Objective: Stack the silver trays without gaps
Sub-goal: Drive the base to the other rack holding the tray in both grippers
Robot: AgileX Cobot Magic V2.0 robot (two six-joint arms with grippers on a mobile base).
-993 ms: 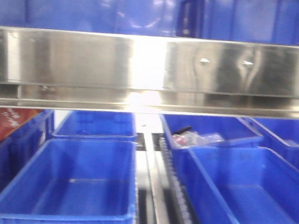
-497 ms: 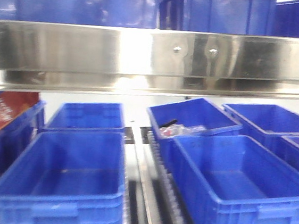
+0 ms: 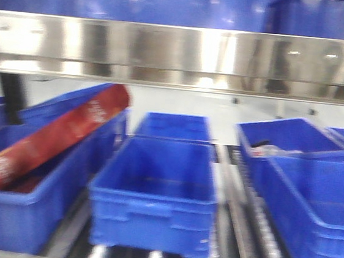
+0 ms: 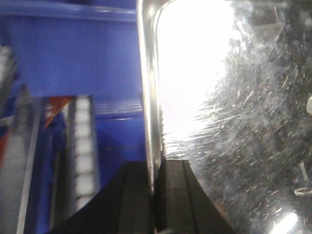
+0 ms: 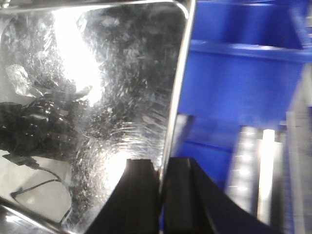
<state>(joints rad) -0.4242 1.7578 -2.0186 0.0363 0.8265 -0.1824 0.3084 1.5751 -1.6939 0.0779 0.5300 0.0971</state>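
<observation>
A silver tray (image 4: 234, 122) fills the right half of the left wrist view, its scratched shiny floor reflecting bright light. My left gripper (image 4: 154, 163) is shut on its thin raised rim (image 4: 148, 97), one black finger on each side. The right wrist view shows a silver tray (image 5: 107, 97) across its left half, and my right gripper (image 5: 162, 161) is shut on the rim (image 5: 178, 87) the same way. Whether the two views show the same tray, I cannot tell. Neither gripper nor any tray shows in the front view.
A broad steel rail (image 3: 180, 53) spans the front view, with blue bins above it. Below stand deep blue bins: one in the centre (image 3: 156, 189), one at right (image 3: 311, 211), one at left (image 3: 22, 212) holding a red package (image 3: 41, 143). Conveyor rollers (image 4: 83, 146) lie beside the bins.
The front view has shifted: the bins have slid rightward in the frame, the rail sits higher, and the left bin with the red package has come further into view.
</observation>
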